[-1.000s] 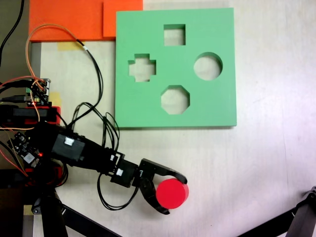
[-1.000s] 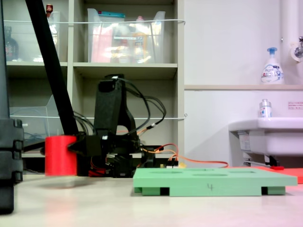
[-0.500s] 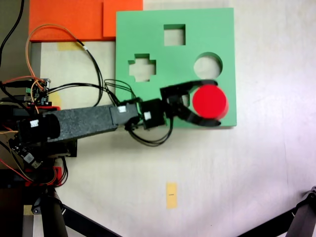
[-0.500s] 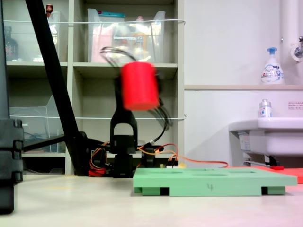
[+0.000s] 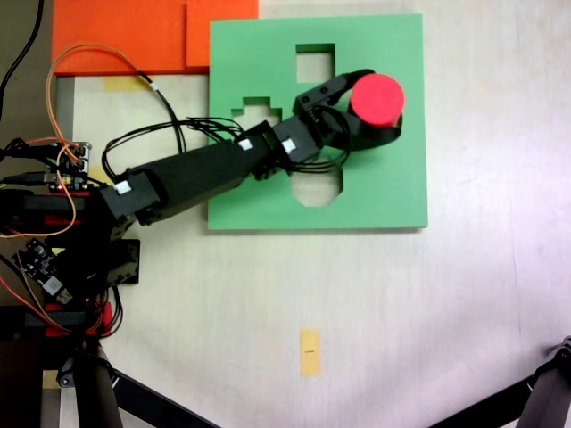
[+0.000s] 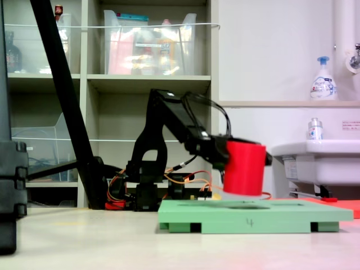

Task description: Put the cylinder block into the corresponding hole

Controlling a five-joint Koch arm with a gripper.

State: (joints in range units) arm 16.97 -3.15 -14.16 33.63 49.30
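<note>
**Block held over the board**

On the pale surface (image 5: 464,294) I see the green board (image 5: 401,192) lying flat. My jaws grip the red block (image 5: 376,98), upright just above the board in the second exterior view (image 6: 243,167), over where the round hole lies.

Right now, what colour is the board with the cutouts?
Green, clearest in the first exterior view: the foam board.

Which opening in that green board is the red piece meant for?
Start at the flat green foam board. The gripper holds the red cylinder over its right-hand side in the first exterior view, hiding the round hole beneath. The openings still showing are angular.
</note>
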